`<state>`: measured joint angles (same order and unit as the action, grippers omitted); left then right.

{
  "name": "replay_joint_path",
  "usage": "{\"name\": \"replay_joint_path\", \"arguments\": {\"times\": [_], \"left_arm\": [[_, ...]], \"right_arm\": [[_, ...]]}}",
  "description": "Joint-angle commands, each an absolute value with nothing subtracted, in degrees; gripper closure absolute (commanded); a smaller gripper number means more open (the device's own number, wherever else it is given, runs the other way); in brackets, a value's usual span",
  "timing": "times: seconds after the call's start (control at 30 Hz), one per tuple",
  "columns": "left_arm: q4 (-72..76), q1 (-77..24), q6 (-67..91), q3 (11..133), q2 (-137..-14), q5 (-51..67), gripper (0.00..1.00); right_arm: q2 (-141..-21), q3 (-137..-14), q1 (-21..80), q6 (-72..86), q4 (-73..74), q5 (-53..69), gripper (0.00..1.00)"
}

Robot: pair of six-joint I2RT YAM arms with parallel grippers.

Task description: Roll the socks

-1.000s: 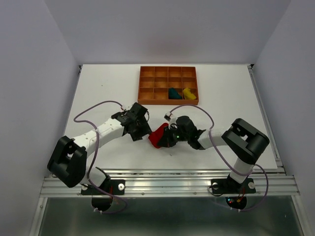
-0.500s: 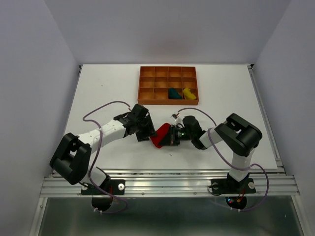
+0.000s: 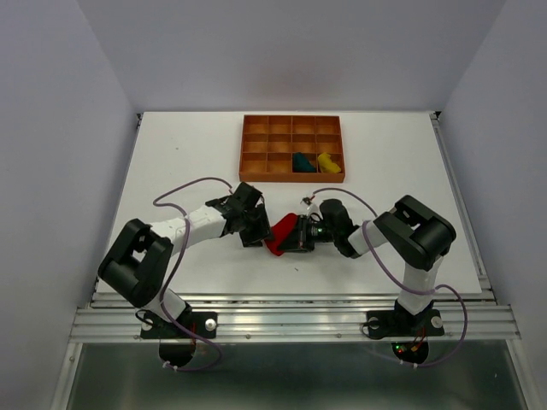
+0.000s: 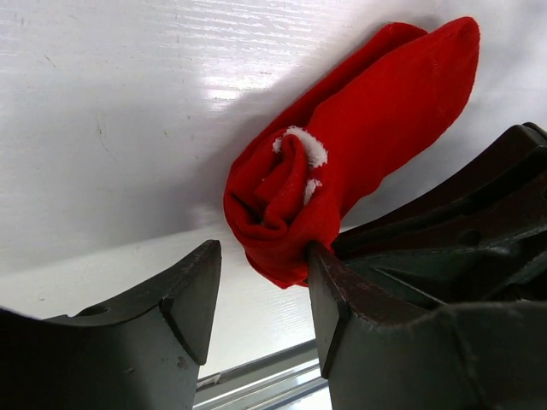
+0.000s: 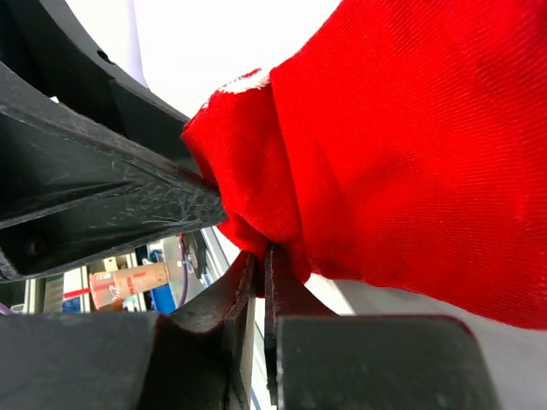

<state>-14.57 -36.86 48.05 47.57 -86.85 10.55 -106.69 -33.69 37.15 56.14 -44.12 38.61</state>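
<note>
Loosely rolled red sock, tail unrolled

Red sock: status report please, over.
Right pincer shut on red sock. Left pincer open at its rolled end. Teal sock, yellow sock in tray.

Resting on table, front centre: red sock, one end coiling into a tight roll, white inner fabric showing, other end trailing flat. Sitting bundled in neighbouring near-right tray compartments: dark teal sock, yellow sock.
</note>
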Motion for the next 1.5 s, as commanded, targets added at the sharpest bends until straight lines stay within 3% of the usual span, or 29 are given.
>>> {"name": "replay_joint_path", "arguments": {"times": [0.0,0.2,0.47,0.6,0.67,0.8,0.97,1.1,1.13,1.47], "left_arm": [[-13.4,-37.5,46.8,48.5,-88.0,11.2,0.45],[-12.5,-37.8,46.8,49.9,-89.6,11.1,0.46],[-11.8,-38.1,46.7,51.3,-93.2,10.5,0.67],[-12.9,-38.2,47.1,52.2,-93.7,8.9,0.94],[-14.8,-38.4,47.7,53.0,-93.7,7.2,1.0],[-17.6,-38.8,48.9,54.2,-93.8,5.4,1.0],[-23.6,-38.8,50.1,56.8,-95.2,3.9,1.0],[-28.0,-38.8,50.7,58.0,-96.3,4.5,1.0],[-28.7,-38.8,50.9,58.3,-96.4,4.3,1.0],[-37.9,-38.8,50.9,62.6,-96.0,3.3,1.0]], "right_arm": [[-107.8,-34.7,36.7,54.7,-41.0,38.8,0.99],[-108.3,-36.3,36.7,52.9,-37.9,39.2,0.99],[-107.1,-39.1,36.7,47.5,-30.5,38.8,0.99],[-106.8,-40.2,36.7,45.5,-28.1,38.8,0.87],[-105.8,-40.9,36.7,42.6,-26.5,38.4,0.74],[-101.0,-42.9,36.7,34.8,-18.8,35.5,0.54],[-92.6,-43.9,37.5,26.0,-14.2,31.6,0.24],[-88.1,-45.2,42.3,18.6,-7.6,21.8,0.11],[-87.3,-45.0,43.5,17.4,-7.0,19.5,0.0],[-78.0,-41.0,56.3,8.4,-8.0,6.2,0.0]]}}
